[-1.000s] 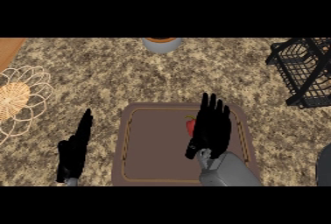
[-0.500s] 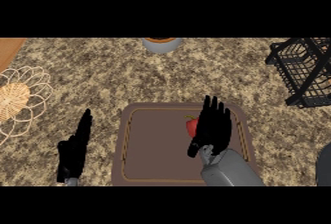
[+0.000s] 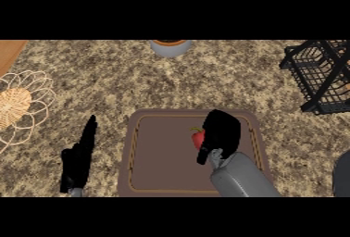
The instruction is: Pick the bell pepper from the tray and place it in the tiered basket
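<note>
The red bell pepper (image 3: 197,138) lies on the brown tray (image 3: 157,157), right of its middle, touching the left edge of the right hand (image 3: 220,134), which is far nearer to it than the left hand (image 3: 78,159) resting open off the tray's left side. The right hand's fingers look curled down over the pepper, hiding most of it; whether they actually clasp it I cannot tell. Only a small glossy red body with a green stem tip shows, and the black wire tiered basket (image 3: 321,74) stands well apart at the upper right
</note>
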Controlling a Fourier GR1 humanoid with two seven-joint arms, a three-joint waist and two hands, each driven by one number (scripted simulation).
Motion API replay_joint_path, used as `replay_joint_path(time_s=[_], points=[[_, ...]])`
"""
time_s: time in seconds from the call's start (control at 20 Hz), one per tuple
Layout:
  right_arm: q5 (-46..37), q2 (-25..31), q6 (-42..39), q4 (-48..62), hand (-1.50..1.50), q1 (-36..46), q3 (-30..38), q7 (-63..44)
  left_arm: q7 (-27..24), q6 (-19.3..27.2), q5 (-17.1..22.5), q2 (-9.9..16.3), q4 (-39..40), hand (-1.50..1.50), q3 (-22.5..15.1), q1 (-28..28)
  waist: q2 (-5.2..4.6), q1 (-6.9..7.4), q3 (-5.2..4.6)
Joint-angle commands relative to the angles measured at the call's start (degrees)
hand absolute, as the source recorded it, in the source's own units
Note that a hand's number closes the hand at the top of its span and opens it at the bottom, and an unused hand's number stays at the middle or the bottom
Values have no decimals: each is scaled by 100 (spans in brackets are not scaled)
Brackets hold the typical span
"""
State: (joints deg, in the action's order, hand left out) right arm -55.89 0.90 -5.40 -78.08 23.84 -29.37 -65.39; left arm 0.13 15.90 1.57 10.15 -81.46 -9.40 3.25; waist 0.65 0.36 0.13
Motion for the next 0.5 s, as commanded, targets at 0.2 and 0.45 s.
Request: replay_joint_path(time_s=[0.2, 0.45], points=[[-675, -86, 188, 806, 150, 621, -260, -511, 4, -18, -70, -152, -12, 0, -129, 376, -70, 73, -13], [-888, 219, 350, -80, 150, -79, 793, -687, -108, -104, 53, 33, 328, 0, 236, 173, -42, -188, -16]])
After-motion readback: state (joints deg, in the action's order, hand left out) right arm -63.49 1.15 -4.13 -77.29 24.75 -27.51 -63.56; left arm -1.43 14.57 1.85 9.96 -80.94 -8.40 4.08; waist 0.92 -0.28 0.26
